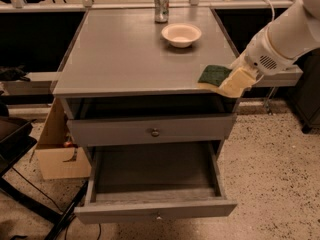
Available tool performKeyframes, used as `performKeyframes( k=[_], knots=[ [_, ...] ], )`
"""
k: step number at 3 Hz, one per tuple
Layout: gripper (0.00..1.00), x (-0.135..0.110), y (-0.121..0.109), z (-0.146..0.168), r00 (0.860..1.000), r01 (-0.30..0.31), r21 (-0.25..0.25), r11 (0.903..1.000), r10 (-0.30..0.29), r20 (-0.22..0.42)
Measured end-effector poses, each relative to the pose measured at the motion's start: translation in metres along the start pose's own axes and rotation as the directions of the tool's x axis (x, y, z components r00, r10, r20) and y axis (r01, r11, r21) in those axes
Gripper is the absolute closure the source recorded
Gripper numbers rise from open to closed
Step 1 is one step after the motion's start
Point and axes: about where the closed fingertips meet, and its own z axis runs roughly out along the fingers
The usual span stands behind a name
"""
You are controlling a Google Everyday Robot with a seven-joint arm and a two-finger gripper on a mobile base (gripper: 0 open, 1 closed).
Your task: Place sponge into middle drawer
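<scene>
The sponge (pixel 214 75), dark green over pale yellow, hangs just above the front right corner of the cabinet top (pixel 130 54). My gripper (pixel 236 82), cream-coloured at the end of the white arm, is shut on the sponge's right side and holds it at the top's right edge. The middle drawer (pixel 155 210) is pulled wide open below and to the left of the gripper; its grey inside holds nothing. The upper grey front with a round knob (pixel 155 132) is closed.
A cream bowl (pixel 181 34) and a drink can (pixel 161 6) stand at the back of the top. A cardboard box (pixel 57 151) and black chair legs (pixel 30 204) are on the floor at the left. Speckled floor lies to the right.
</scene>
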Motion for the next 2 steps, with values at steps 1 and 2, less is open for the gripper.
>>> performKeyframes(
  k=[1, 2],
  knots=[
    [1.00, 0.062, 0.053, 0.001, 1.000, -0.001, 0.004, 1.0000, 0.001, -0.002],
    [1.00, 0.122, 0.084, 0.060, 0.999, -0.044, -0.016, 0.9989, 0.044, -0.005]
  ],
)
